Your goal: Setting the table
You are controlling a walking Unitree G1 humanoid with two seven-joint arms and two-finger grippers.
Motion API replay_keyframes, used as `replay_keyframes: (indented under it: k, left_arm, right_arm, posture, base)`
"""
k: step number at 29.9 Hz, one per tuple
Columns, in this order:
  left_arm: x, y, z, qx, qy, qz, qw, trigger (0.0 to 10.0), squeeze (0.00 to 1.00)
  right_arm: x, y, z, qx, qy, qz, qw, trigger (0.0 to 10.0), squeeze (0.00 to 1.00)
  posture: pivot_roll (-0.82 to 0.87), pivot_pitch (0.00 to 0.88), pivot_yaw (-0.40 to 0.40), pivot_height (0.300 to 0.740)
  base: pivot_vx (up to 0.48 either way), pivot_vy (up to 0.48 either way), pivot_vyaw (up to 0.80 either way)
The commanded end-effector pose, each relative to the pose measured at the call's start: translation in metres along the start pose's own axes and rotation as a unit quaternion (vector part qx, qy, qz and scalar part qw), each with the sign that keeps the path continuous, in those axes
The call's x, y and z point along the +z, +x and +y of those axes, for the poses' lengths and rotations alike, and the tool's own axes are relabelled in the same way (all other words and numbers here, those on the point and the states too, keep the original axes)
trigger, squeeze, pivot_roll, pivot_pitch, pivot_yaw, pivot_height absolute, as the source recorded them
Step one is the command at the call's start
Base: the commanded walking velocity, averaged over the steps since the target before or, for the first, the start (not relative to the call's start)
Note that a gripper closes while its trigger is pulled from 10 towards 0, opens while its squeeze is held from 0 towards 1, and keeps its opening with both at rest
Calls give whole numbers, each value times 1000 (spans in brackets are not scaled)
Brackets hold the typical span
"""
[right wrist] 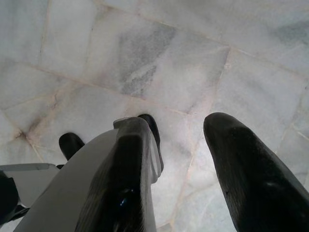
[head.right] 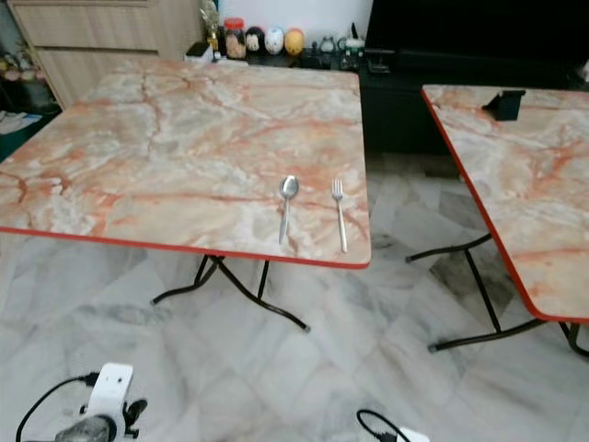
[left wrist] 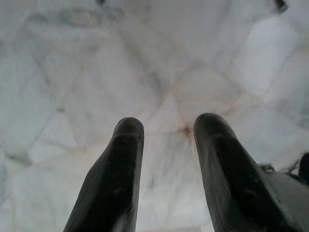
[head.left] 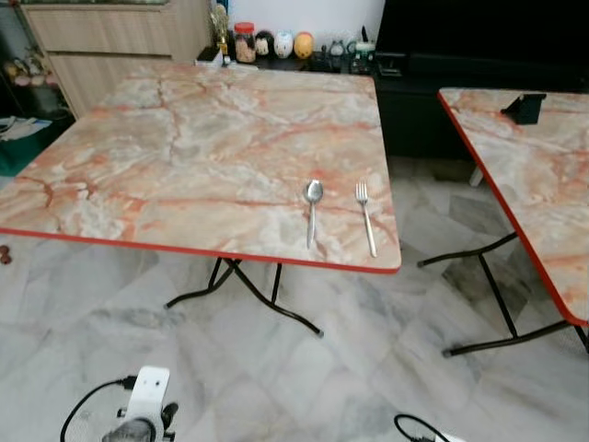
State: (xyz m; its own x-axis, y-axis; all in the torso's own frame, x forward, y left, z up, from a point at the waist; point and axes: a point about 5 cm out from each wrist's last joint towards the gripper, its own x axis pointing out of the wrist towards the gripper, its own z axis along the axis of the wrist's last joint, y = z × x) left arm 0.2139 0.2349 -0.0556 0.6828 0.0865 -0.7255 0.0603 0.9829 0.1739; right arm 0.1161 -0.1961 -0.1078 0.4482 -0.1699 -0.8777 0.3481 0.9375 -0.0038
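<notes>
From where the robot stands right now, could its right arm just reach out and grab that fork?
Probably not yet. The fork lies beside the spoon near the table's front edge, with nothing on top of it, but the right gripper hangs low over the floor, open and empty, short of the table.

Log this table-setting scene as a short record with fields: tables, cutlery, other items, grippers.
near table: square marble-patterned folding table with red edge, on black legs
cutlery: silver metal spoon and silver metal fork, side by side and apart near the front right corner, spoon to the left, handles toward the robot
second table: matching marble-patterned table to the right, small black stand on it
left gripper: open, holding nothing, pointing at the pale marble floor
right gripper: open, holding nothing, over the floor
</notes>
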Motion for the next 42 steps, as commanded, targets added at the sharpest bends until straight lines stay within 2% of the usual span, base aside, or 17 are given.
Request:
replay_keyframes:
  k: [1, 6, 10, 17, 23, 33, 42]
  left_arm:
    - [-6, -1, -3, -6, 3, 11, 1000, 10000, 0]
    - [-11, -1, -3, -1, 1, 20, 1000, 10000, 0]
    - [-16, -4, 0, 3, -19, 18, 1000, 10000, 0]
    - [-36, -10, 8, 20, -27, 56, 998, 10000, 0]
    - [-55, -17, 18, 36, -25, 84, 995, 10000, 0]
    - [-59, -20, 24, 47, -29, 91, 994, 10000, 0]
    - [-59, -20, 24, 49, -31, 89, 994, 10000, 0]
  right_arm:
    - [-1, 0, -2, -2, 4, -2, 1000, 10000, 0]
    - [-1, -1, -2, -3, 4, -1, 1000, 10000, 0]
    - [-2, -1, -2, -5, 9, -3, 1000, 10000, 0]
    - [-2, -1, -3, -6, 9, -2, 1000, 10000, 0]
    - [-2, -1, -3, -7, 9, -3, 1000, 10000, 0]
    - [0, 0, -3, -7, 8, -5, 1000, 10000, 0]
    - [0, 0, -2, -5, 7, -6, 1000, 10000, 0]
  posture:
    - [84, 0, -7, 711]
    - [80, 0, -7, 711]
    - [72, 0, -3, 711]
    - [74, 0, -6, 711]
    - [70, 0, -6, 711]
    - [74, 0, -8, 711]
    - [75, 0, -7, 711]
  base:
    - [0, 0, 0]
    - [0, 0, 0]
    - [0, 0, 0]
    - [0, 0, 0]
    - [0, 291, 0]
    - [0, 360, 0]
    - [0, 374, 0]
